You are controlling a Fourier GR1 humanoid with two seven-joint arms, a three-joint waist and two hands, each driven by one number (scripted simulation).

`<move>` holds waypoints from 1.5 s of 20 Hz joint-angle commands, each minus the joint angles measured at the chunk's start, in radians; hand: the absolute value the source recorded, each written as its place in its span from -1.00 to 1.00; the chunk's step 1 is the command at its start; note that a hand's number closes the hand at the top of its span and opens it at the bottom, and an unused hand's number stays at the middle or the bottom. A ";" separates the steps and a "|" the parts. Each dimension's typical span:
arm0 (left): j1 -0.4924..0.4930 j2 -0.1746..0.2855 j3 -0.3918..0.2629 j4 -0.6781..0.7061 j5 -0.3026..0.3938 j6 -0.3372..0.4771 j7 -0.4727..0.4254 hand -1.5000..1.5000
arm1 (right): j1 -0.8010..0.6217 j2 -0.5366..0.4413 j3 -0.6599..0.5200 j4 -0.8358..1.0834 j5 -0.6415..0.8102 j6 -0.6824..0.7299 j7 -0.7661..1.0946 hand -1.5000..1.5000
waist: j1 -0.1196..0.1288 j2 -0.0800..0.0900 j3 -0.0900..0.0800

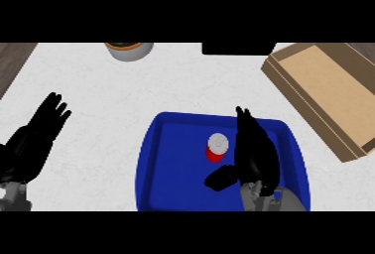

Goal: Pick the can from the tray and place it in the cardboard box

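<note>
Can amid tray, right hand alongside

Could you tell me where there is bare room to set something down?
Bare counter lies between the left hand and the blue tray, and between tray and pot. Crowded: the tray's right half, can beside the right hand.

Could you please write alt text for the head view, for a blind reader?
The right hand, fingers straight, is over a blue tray, just right of the upright red can on it. An open cardboard box lies upper right; the left hand rests open at left.
</note>
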 commanded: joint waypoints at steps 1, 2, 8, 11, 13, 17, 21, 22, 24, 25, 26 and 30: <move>-0.008 -0.013 0.014 0.013 0.000 0.003 0.003 0.00 | -0.064 0.016 0.018 0.007 -0.021 0.071 0.241 -1.00 | -0.006 -0.001 0.000; 0.003 -0.010 0.027 0.006 0.017 -0.012 0.009 0.00 | -0.023 0.016 0.043 -0.016 0.003 0.043 0.241 -1.00 | -0.008 -0.001 0.001; 0.014 -0.013 0.018 -0.027 -0.018 -0.015 0.006 0.00 | -0.161 0.016 0.012 0.095 -0.029 0.017 0.241 -1.00 | 0.003 0.000 0.001; 0.000 -0.004 0.038 -0.029 0.006 -0.022 0.050 0.00 | -0.146 0.016 0.060 0.125 0.002 0.010 0.241 -1.00 | -0.001 -0.001 0.001; 0.020 -0.014 0.026 -0.021 -0.016 -0.025 0.021 0.00 | -0.157 0.016 0.038 0.135 -0.023 0.041 0.241 -1.00 | -0.001 -0.002 0.000; 0.027 -0.031 0.019 -0.057 -0.027 -0.007 0.033 0.00 | -0.138 0.016 0.053 0.159 -0.030 0.028 0.241 -1.00 | 0.000 -0.003 0.001; -0.006 -0.002 0.079 0.035 0.011 -0.080 0.002 0.00 | -0.216 0.016 0.013 0.257 -0.074 -0.006 0.240 -1.00 | 0.003 0.003 0.000; -0.028 -0.034 0.039 0.025 -0.034 -0.022 0.024 0.00 | -0.183 0.016 0.024 0.206 -0.080 0.042 0.241 -1.00 | -0.011 -0.001 0.001; 0.009 -0.004 0.069 0.022 -0.014 -0.069 0.010 0.00 | -0.146 0.016 0.024 0.224 -0.051 0.006 0.233 -1.00 | -0.006 -0.001 0.001; 0.002 -0.018 0.062 0.003 0.000 -0.058 0.037 0.00 | -0.144 0.016 0.061 0.260 -0.053 -0.022 0.241 -1.00 | 0.000 -0.001 0.001; -0.006 -0.038 0.051 0.014 -0.029 -0.032 0.019 0.00 | -0.201 0.016 -0.026 0.244 -0.071 0.062 0.241 -1.00 | -0.008 0.000 0.001; -0.062 -0.042 0.048 0.022 -0.030 -0.025 0.059 0.00 | -0.231 0.016 -0.023 0.304 -0.100 0.058 0.235 -1.00 | -0.006 0.002 0.001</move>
